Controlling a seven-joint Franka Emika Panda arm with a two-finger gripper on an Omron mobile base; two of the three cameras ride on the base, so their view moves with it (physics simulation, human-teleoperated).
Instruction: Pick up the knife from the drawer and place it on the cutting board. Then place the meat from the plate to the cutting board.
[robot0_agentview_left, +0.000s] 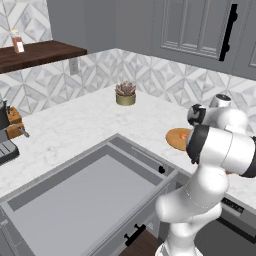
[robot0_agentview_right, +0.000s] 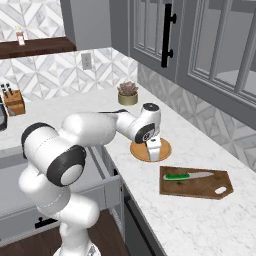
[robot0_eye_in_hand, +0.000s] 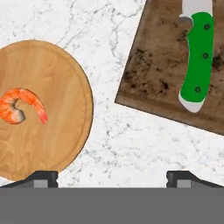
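The knife (robot0_eye_in_hand: 197, 65), green-handled with a short pale blade, lies on the dark brown cutting board (robot0_eye_in_hand: 162, 74), also seen as knife (robot0_agentview_right: 187, 176) on board (robot0_agentview_right: 200, 187). Left of the board sits the round wooden plate (robot0_eye_in_hand: 52, 131) with the meat, a curled orange shrimp (robot0_eye_in_hand: 22, 105), on it. My gripper (robot0_eye_in_hand: 111, 179) hovers over the counter between plate and board, open, nothing between its fingers. From the right base view the gripper (robot0_agentview_right: 155, 150) hangs just over the plate (robot0_agentview_right: 140, 152). The grey drawer (robot0_agentview_left: 85, 200) stands pulled out, its interior bare.
A potted succulent (robot0_agentview_left: 125, 93) stands near the back wall. A knife block (robot0_agentview_right: 12, 102) and a coffee machine (robot0_agentview_left: 5, 142) sit at the counter's left. Upper cabinets with black handles (robot0_agentview_right: 167, 35) hang above the counter, and a wall shelf (robot0_agentview_left: 40, 52) is at the back left.
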